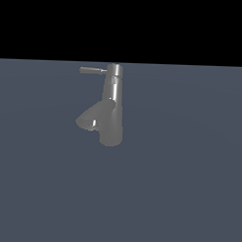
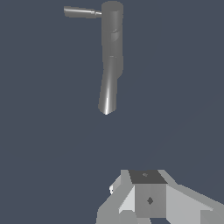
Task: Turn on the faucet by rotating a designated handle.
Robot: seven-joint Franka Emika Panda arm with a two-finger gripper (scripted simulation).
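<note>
Item one, the faucet (image 1: pixel 112 110): grey brushed metal, standing upright on the dark worktop (image 1: pixel 189 194), its body widening toward the base, with a stubby spout (image 1: pixel 91 119) branching off low toward the exterior view's left. Item two, the handle (image 1: pixel 93 70): a thin short rod jutting from the faucet's top cap, long axis roughly level, pointing away from the cap on the same side as the spout, well above it. Item three, the gripper (image 2: pixel 146 199): you see it only in the wrist view, as pale blocky housing at the frame edge; the fingers themselves are not clearly shown, so you cannot tell how far apart they stand, and nothing appears held. The relation your next move turns on: the faucet (image 2: pixel 111 48) lies well apart from the gripper, straight ahead along the wrist camera's line of sight, with the handle (image 2: pixel 81 12) at the faucet's far end from the gripper. By judgement, the approach is not yet begun; you would need to close that gap and meet the rod near its free tip. The exterior view gives you the faucet's upright stance but no arm; the wrist view gives the gripper-to-faucet bearing.
</note>
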